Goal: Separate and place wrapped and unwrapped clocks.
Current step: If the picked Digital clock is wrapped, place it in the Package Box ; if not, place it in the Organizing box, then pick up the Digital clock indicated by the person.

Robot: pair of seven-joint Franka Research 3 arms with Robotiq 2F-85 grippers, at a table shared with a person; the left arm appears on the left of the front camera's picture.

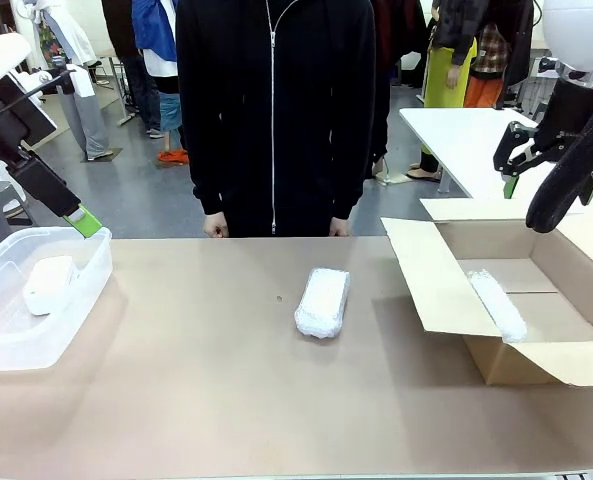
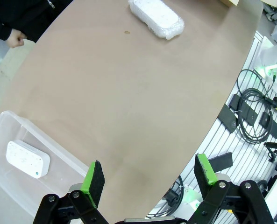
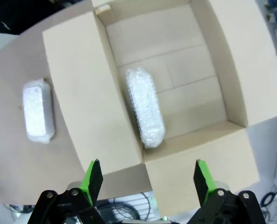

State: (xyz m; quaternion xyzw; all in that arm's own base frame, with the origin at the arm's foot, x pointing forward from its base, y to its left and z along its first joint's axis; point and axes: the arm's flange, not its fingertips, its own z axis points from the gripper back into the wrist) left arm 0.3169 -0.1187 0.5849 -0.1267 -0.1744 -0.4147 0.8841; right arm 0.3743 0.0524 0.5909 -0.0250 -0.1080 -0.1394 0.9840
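- Left end effector (image 2: 148, 179): its 2 fingers stand apart and hold nothing. It hovers over the near rim of a clear plastic tub (image 1: 98, 268) at the left end of the surface (image 1: 196, 380).
- Bare clock (image 1: 48, 283): smooth, white, with rounded corners, lying inside that tub.
- Right end effector (image 3: 147, 177): fingers apart, empty, raised above an open cardboard box (image 1: 431, 275) at the right end.
- Wrapped clock 1 (image 3: 145, 108): on the box floor, beside the wall nearest the middle of the surface.
- Wrapped clock 2 (image 1: 323, 302): on the bare surface near the middle, well apart from tub and box.
- Person (image 1: 274, 110): standing at the far edge in a dark zipped top, hands lowered.
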